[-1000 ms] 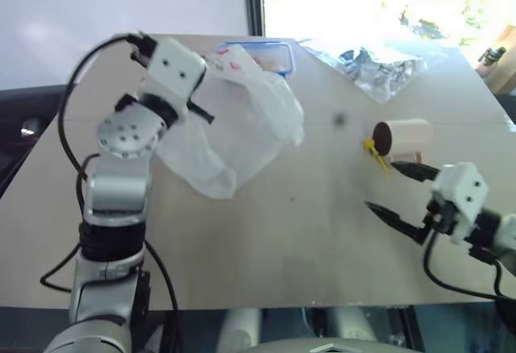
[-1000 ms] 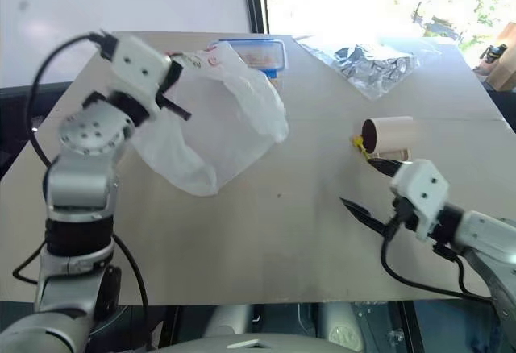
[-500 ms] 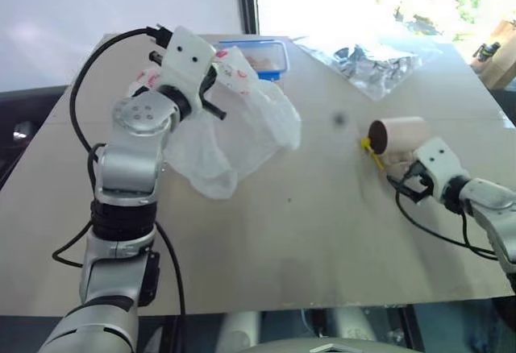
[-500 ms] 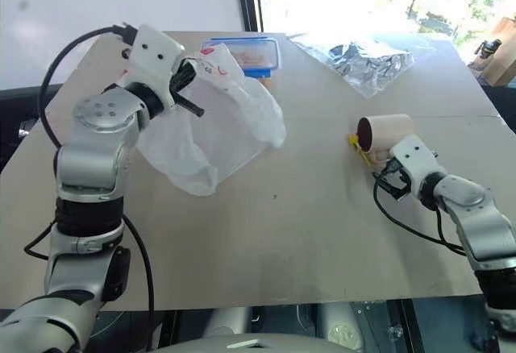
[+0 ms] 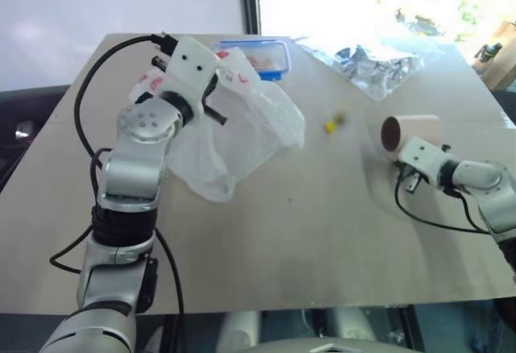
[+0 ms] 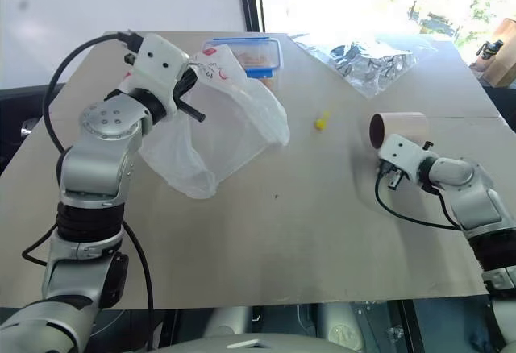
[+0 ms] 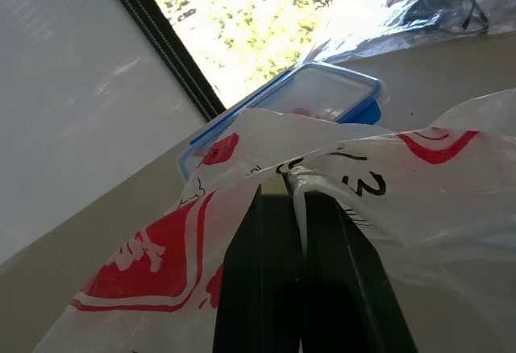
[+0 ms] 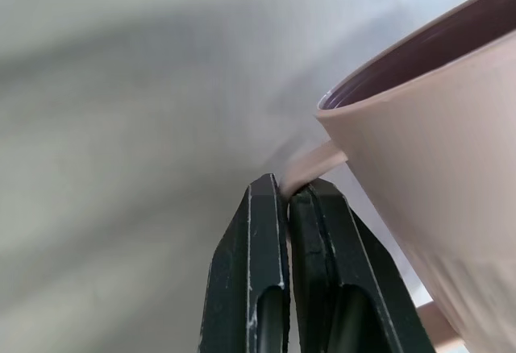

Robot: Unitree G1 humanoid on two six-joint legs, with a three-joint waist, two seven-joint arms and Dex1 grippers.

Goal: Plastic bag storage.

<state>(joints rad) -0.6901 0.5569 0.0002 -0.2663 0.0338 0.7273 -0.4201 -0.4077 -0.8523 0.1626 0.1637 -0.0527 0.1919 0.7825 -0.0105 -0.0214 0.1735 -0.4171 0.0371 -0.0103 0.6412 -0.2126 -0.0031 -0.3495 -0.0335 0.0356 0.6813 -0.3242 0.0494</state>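
A: What's biggest here?
B: The table [image 6: 266, 232]. On it, toward ten o'clock, the plastic bag [image 6: 222, 131] hangs and slumps, its printed top edge pinched in the left gripper [image 7: 297, 177], whose fingers are pressed together on the film.
A: Behind the bag?
B: A blue-rimmed container [image 6: 250, 51] at twelve o'clock, and a clear crinkly bag [image 6: 367, 59] at one o'clock.
A: The right side?
B: At three o'clock a pinkish cup [image 6: 399, 129] lies on its side. The right gripper [image 8: 287, 196] is clamped on the cup's handle.
A: Smallest?
B: A small yellow object [image 6: 322, 120] between bag and cup.
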